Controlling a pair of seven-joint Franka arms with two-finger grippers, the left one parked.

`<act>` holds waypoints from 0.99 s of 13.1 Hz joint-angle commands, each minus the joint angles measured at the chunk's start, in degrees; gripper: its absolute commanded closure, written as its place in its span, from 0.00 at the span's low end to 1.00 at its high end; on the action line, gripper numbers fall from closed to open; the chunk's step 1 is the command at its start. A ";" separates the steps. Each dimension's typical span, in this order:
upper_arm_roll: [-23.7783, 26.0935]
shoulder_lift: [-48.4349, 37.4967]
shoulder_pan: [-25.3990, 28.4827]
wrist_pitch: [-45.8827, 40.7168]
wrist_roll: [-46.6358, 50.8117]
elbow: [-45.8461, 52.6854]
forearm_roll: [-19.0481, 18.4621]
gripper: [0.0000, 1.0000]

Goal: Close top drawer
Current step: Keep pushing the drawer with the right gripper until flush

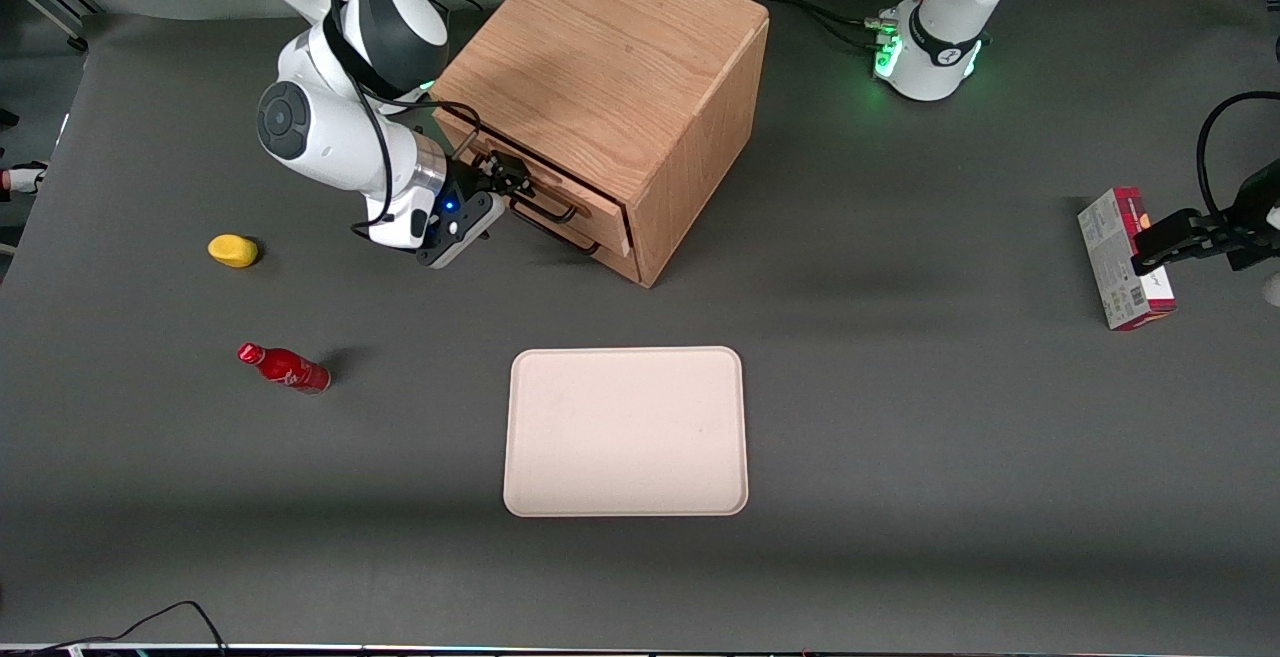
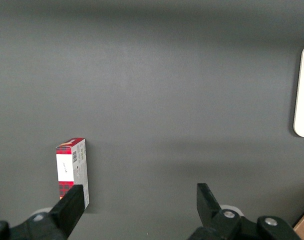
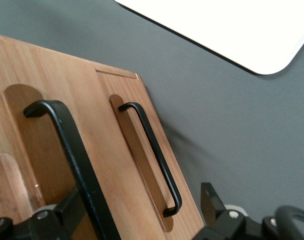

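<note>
The wooden cabinet [image 1: 610, 67] stands at the back of the table, its two drawer fronts turned toward the working arm's end. The top drawer [image 1: 545, 177] [image 3: 62, 80] carries a thin black wire handle [image 3: 67, 140]. Below it is the lower drawer [image 3: 142, 115] with a matching handle [image 3: 152, 150]. My gripper [image 1: 505, 182] [image 3: 138, 200] is right at the drawer fronts, open. One finger [image 3: 67, 205] sits under the top drawer's handle and the other finger [image 3: 210, 200] is off the cabinet's edge. How far the top drawer stands out is unclear.
A cream tray [image 1: 625, 432] [image 3: 231, 30] lies nearer the front camera than the cabinet. A red bottle [image 1: 283, 367] and a yellow fruit [image 1: 233, 250] lie toward the working arm's end. A red-and-white box [image 1: 1125, 257] [image 2: 72, 170] lies toward the parked arm's end.
</note>
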 commanded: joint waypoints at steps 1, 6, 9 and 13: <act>0.91 -3.63 -0.17 0.79 0.89 -2.84 2.08 0.00; 1.70 -4.96 -0.26 0.79 0.89 -3.89 3.40 0.00; 1.61 -4.17 -0.43 0.79 0.19 -3.19 3.31 0.00; 0.82 -3.55 -0.70 -1.65 0.36 0.84 2.52 0.00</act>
